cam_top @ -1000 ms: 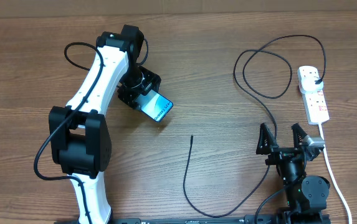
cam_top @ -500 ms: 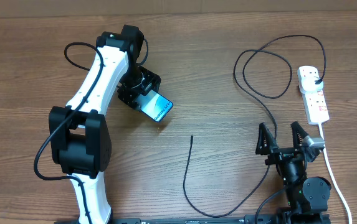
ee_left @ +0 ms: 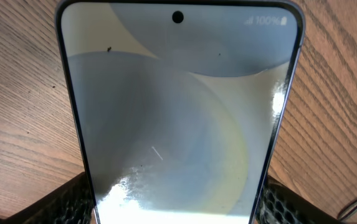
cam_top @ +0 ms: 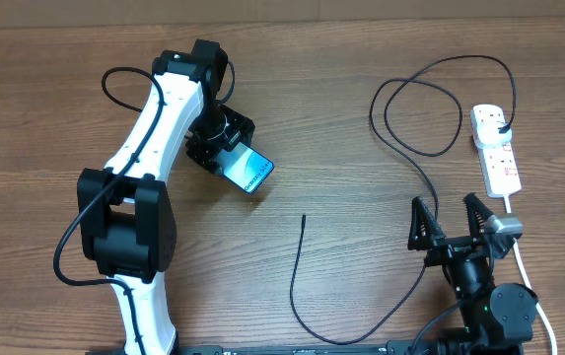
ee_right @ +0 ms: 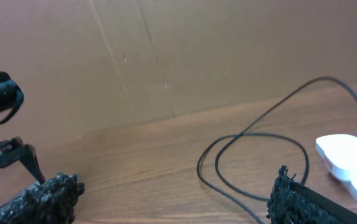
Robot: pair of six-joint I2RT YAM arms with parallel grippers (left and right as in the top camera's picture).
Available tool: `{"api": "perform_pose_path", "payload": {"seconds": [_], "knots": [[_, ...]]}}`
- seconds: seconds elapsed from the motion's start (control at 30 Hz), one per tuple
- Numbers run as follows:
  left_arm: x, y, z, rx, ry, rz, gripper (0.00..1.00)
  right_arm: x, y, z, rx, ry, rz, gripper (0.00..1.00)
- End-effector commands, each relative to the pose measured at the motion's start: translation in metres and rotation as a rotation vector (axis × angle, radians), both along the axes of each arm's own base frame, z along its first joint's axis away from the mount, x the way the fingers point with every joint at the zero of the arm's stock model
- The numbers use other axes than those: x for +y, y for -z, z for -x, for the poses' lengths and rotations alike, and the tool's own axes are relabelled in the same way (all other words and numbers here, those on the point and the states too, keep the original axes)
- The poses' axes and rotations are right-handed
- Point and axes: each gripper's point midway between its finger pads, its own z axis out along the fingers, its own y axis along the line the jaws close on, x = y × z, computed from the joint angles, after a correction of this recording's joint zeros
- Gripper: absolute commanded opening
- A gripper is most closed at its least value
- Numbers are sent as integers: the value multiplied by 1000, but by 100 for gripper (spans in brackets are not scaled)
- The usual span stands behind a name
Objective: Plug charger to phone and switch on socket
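Overhead: left gripper [cam_top: 225, 148] clamped on the phone [cam_top: 251, 171], which is held tilted just above the table [cam_top: 341, 59], upper left of centre, cyan screen lit; right gripper [cam_top: 450, 225] at the lower right, jaws spread, nothing between them; the charger [cam_top: 300, 247] lies loose on the wood, its slim tip pointing up mid-table and well apart from the phone, the cable sweeping down and round, past the right gripper, into a loop and up to the socket [cam_top: 499, 163] at the right edge; black plug [cam_top: 500, 122] looks seated in the far outlet; thick white cord [cam_top: 525, 268] runs down beside the right arm. Left wrist: the phone fills the view, front-camera hole and a 100% battery mark at the far end, black pads [ee_left: 72, 202] against both long edges at the bottom; charging port not visible here. Right wrist: both fingers wide apart and empty; cable loop and one end of the socket ahead on the right, cardboard wall [ee_right: 166, 56] behind. Progress, as I judge it: phone gripped and mains end apparently plugged; left to do: pick up the tip, push it into the phone, flip the switch; switch position too small to tell.
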Motion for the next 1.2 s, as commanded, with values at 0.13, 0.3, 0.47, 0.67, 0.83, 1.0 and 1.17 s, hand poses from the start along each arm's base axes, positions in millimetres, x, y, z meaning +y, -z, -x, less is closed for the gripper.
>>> {"api": "perform_pose_path", "payload": {"seconds": [0.13,0.3,0.47,0.67,0.83,1.0,1.17], "knots": [[-7,-24,-4,-57,-5,29,4,1,-41,12,-46,-8,39,100],[-7,-24,-4,-57,-5,29,4,3,-38,1,27,-20,48,100],[-7,-24,-4,-57,-5,29,4,18,-36,-15,121,-106,90,100],[-7,-24,-4,-57,-5,29,4,35,-40,-37,291,-208,70,100],[-7,-24,-4,-57,-5,29,4,53,-43,-56,456,-319,30,100],[-7,-24,-4,-57,-5,29,4,90,-45,-75,615,-555,-83,100],[-7,-24,-4,-57,-5,29,4,127,-53,-85,627,-849,-217,100]]}}
